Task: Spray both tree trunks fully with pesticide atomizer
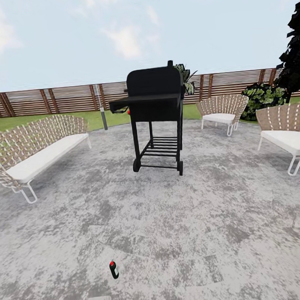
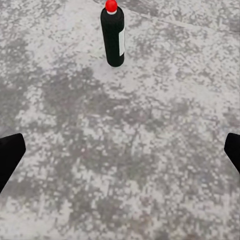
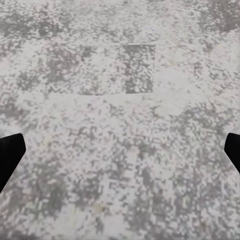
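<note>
The pesticide atomizer, a slim black bottle with a red top and a white label, stands upright on the grey speckled floor close in front of me, slightly left of centre. In the left wrist view the atomizer stands ahead of my left gripper, whose dark fingertips sit wide apart, open and empty, well short of the bottle. My right gripper is also open over bare floor. The trees are partly out of view.
A black barbecue grill on wheels stands mid-patio. A woven sofa is at the left; two woven chairs are at the right. A slat fence and lawn lie beyond, with dark foliage at the right.
</note>
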Robot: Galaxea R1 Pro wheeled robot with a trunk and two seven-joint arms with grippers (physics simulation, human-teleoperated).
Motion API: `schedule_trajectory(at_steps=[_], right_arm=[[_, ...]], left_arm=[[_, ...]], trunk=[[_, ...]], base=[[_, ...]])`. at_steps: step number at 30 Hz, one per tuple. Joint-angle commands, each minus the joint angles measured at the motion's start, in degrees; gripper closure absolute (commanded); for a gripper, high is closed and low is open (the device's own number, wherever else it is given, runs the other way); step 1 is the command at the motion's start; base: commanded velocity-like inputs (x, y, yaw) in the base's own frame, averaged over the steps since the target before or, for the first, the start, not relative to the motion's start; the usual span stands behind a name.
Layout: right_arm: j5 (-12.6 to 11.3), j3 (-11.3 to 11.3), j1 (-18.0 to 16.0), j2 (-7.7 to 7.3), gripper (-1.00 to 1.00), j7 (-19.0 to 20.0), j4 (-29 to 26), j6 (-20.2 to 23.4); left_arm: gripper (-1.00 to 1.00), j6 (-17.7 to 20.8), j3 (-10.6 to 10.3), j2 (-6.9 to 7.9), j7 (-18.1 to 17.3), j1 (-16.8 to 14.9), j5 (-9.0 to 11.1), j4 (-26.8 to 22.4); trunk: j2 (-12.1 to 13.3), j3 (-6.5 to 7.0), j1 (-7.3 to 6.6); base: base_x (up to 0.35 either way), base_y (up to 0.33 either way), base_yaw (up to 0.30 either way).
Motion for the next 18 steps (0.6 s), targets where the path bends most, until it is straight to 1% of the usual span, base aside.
schedule_trajectory(at_steps=[1,15,18], right_arm=[[0.04,0.04,-0.03,-0.01,-1.0,-0.03,0.03,-0.17],[0.04,0.1,-0.03,-0.01,-1.0,-0.04,0.05,-0.17],[0.03,0.03,-0.03,0.05,-1.0,-0.05,0.63,-0.17]], left_arm=[[-1.0,-0.18,0.0,0.0,0.02,-0.03,0.13,0.04],[-1.0,-0.18,0.0,0.09,-0.1,-0.03,0.0,0.04],[-1.0,0.22,0.0,0.09,-0.18,-0.54,-0.01,-0.08]], trunk=[[-0.44,-0.24,0.21],[-6.05,-2.75,3.29],[-7.25,-3.29,3.95]], base=[[0.0,0.0,0.0],[0.0,0.0,0.0],[0.0,0.0,0.0]])
